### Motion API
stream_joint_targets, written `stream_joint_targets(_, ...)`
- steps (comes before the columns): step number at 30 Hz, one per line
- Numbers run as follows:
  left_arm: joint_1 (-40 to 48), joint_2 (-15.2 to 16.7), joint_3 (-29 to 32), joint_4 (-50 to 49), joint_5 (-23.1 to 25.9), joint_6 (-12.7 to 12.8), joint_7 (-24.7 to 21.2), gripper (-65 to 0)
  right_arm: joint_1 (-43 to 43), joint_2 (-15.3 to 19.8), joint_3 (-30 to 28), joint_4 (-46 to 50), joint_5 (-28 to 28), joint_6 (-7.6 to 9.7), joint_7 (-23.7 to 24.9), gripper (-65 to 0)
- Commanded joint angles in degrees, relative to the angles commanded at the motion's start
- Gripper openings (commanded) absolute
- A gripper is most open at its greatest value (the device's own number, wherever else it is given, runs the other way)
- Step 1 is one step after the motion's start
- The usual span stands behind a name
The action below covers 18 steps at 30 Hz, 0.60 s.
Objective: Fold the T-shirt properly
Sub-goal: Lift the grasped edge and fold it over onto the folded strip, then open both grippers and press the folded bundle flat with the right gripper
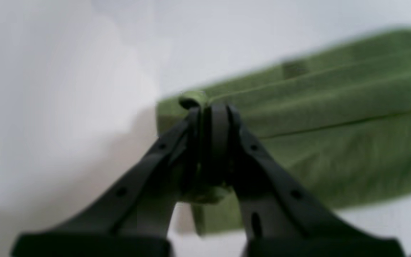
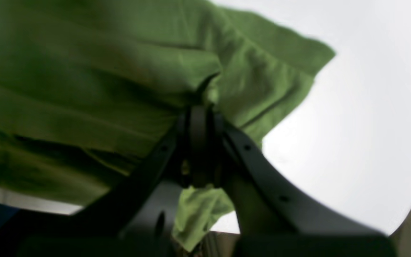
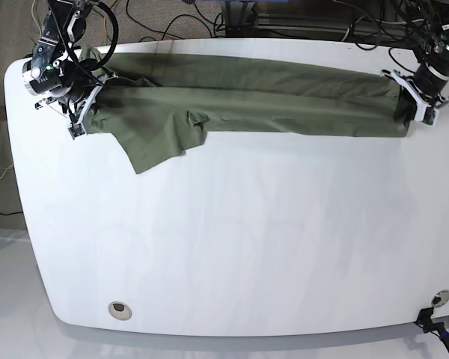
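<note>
We see a broad white surface [image 3: 232,239] filling most of the base view, with rounded corners and a small round fitting [image 3: 120,309] set into its near edge. Across its far side lies the T-shirt [image 3: 254,101], olive green, folded lengthwise into a long narrow band that runs nearly from one side of the surface to the other. One sleeve [image 3: 153,146] spills out of the band toward us, lying flat on the white top.

Each end of the band is held by an arm. On the left of the base view the right tool [image 3: 78,112] is clamped on the cloth; its wrist camera shows the two dark fingers [image 2: 198,142] pressed together with green fabric bunched above them and a tuft poking out below — a firm pinch. On the right of the base view the left tool [image 3: 413,112] grips the other end; we see its fingers [image 1: 219,142] closed on a small rolled edge of the T-shirt [image 1: 334,117], the cloth stretching away in flat layered folds.

Dark cables [image 3: 172,22] trail beyond the far edge.
</note>
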Motion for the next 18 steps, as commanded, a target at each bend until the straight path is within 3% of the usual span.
stream_joint_targets(1,0.44,0.0,0.0,0.0,0.0,0.0,0.0,-65.0,0.0,0.0,0.0,-0.18,-0.09,0.0,0.0,-60.0)
stream_joint_targets(2,0.53,0.0,0.0,-0.35,0.0,0.0,0.0,-61.1,0.0,0.09,0.0,-0.18,-0.35,0.0,0.09,-56.1)
stream_joint_targets(7,0.09,-0.44,-0.09,-4.04,0.09,0.0,0.0,-24.3,0.0,0.53,0.0,-0.18,-0.44,-0.09,0.09,-42.0)
stream_joint_targets(10,-1.14,-2.37,-0.09,-4.13,0.09,0.0,0.0,-10.3,0.0,0.62,0.0,0.18,-0.44,-0.09,0.09,-39.4)
stream_joint_targets(12,-1.41,-2.73,-0.26,-3.69,0.0,0.0,0.0,-5.4,0.0,0.7,0.0,0.18,-0.44,-0.09,0.09,-39.4)
stream_joint_targets(18,-2.64,-2.46,-1.32,0.62,-0.18,0.0,0.0,-5.2,2.2,2.37,0.0,3.25,-0.09,0.0,0.09,-39.0)
